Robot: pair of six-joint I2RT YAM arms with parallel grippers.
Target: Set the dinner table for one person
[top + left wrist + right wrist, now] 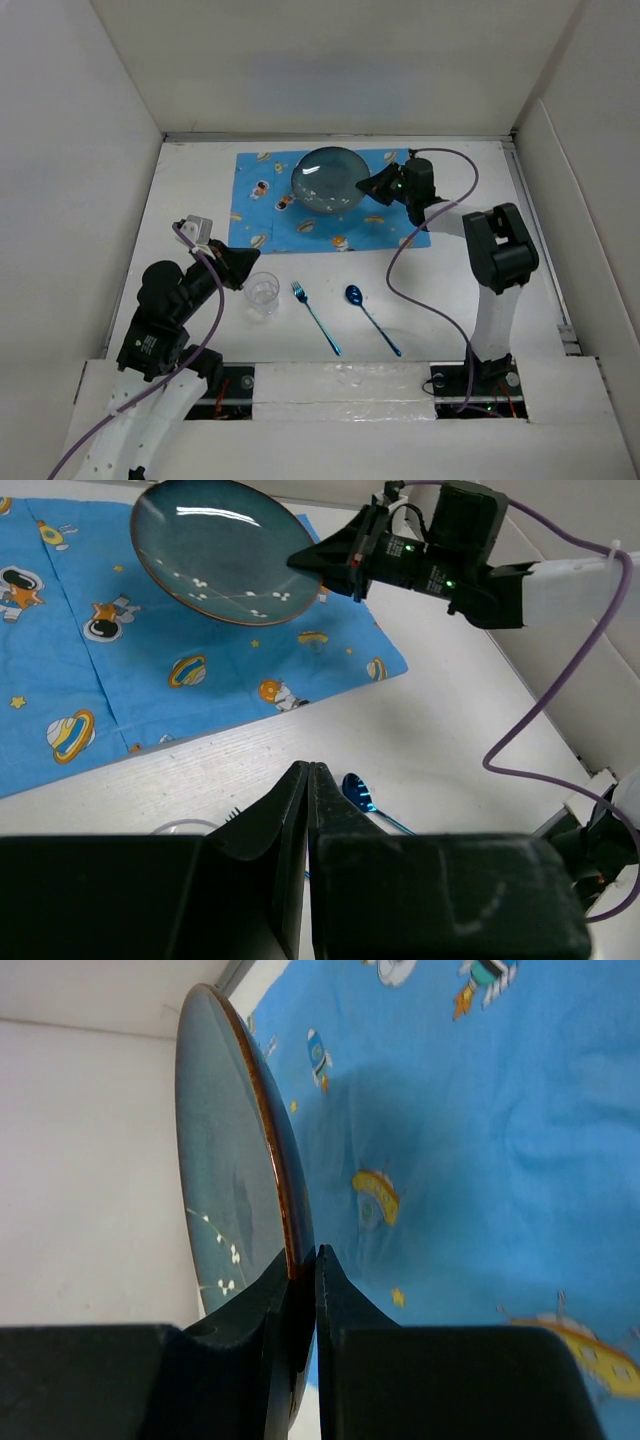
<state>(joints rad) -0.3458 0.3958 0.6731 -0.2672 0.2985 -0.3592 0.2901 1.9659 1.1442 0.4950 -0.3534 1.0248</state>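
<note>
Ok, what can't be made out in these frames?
- Left wrist view: glass and fork nearly hidden behind the shut left tool; the spoon handle's end too.
- Right wrist view: plate lower rim hidden by the right tool clamping it.
- Top view: whether the plate touches the mat is unclear.

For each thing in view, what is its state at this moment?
plate: tilted over the mat, rim pinched by the right tool.
right tool: shut on the plate.
left tool: shut, holding nothing.
glass: upright on the dinner table, not held.
fork: lying flat on the dinner table.
spoon: lying flat, apart from the fork.
mat: spread flat.
</note>
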